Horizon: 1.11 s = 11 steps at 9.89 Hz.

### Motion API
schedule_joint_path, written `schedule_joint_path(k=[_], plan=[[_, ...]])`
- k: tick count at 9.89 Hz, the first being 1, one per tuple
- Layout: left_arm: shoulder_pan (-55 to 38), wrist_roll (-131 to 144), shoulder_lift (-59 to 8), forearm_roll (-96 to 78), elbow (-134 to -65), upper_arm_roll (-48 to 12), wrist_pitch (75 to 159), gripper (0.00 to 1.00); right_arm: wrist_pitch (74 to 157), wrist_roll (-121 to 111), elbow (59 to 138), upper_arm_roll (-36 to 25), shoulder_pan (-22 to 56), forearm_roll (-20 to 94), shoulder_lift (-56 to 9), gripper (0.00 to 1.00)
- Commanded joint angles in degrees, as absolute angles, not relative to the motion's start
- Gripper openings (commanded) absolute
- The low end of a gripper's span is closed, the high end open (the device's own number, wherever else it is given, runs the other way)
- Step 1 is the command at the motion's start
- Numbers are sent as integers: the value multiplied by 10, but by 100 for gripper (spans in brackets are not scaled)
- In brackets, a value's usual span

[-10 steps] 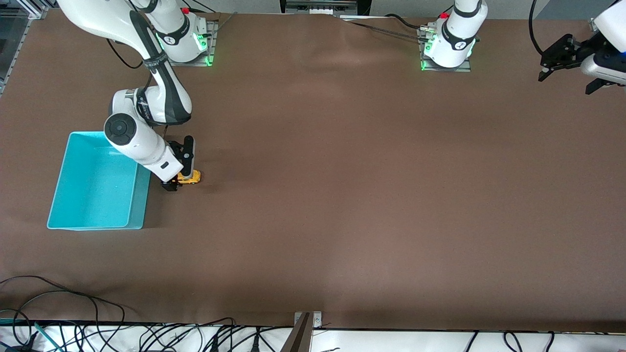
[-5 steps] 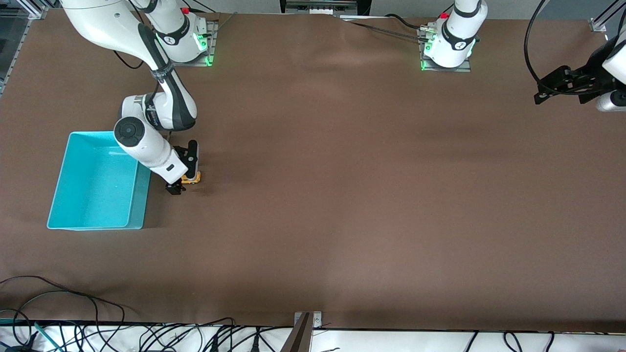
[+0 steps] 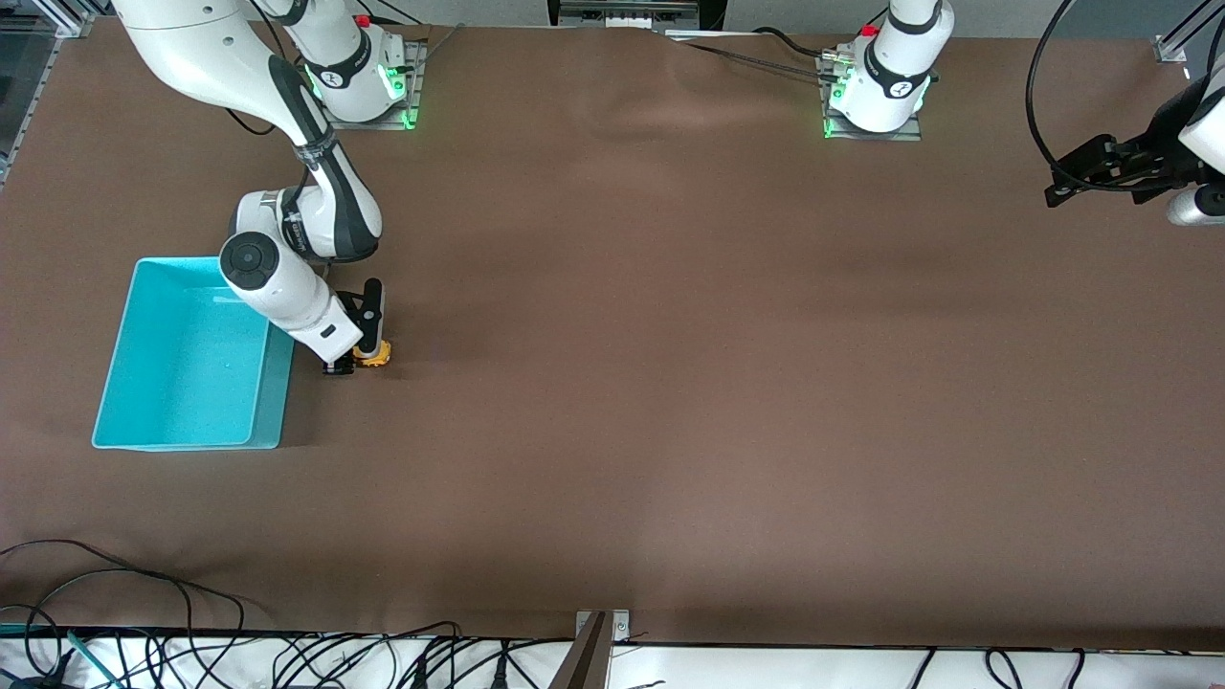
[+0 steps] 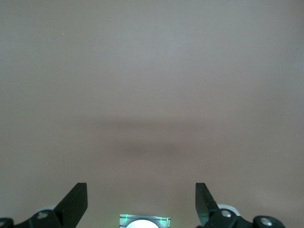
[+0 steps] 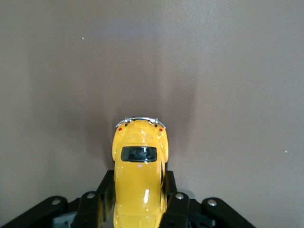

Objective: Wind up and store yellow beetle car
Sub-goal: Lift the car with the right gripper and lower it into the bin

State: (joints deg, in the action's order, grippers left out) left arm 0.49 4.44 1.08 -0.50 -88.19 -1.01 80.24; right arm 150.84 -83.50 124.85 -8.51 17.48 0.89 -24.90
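Observation:
The yellow beetle car (image 3: 372, 355) is held by my right gripper (image 3: 356, 356) low at the brown table, beside the turquoise bin (image 3: 191, 354) toward the right arm's end. In the right wrist view the car (image 5: 138, 175) sits between the black fingers (image 5: 100, 197), which press its sides, its chrome bumper pointing away from the wrist. My left gripper (image 3: 1101, 172) is open and empty, up in the air over the table's edge at the left arm's end; its fingertips (image 4: 76, 202) stand wide apart over bare table.
The turquoise bin is empty inside. The two arm bases (image 3: 876, 91) stand along the table's robot edge. Cables (image 3: 287, 655) lie along the table edge nearest the front camera.
My right gripper has shifted slightly with the car, which has turned and now looks shorter in the front view. My left gripper moved down and settled near the table's end.

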Motion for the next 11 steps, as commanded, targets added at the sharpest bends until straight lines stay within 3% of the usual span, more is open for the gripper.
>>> schedule_joint_path(k=[1, 3, 6, 11], plan=[[6, 51, 28, -18, -904, -11, 812, 100, 1504, -841, 1251, -83, 170, 15, -223, 0], [-2, 50, 25, -17, -900, -11, 811, 100, 1434, -791, 1211, -83, 170, 29, -187, 0], [-4, 51, 12, -18, -884, -11, 806, 100, 1239, -729, 1088, -88, 170, 29, -170, 0], [-3, 51, 10, -22, -882, -11, 804, 100, 1206, -732, 1114, -230, 170, 28, -160, 0]])
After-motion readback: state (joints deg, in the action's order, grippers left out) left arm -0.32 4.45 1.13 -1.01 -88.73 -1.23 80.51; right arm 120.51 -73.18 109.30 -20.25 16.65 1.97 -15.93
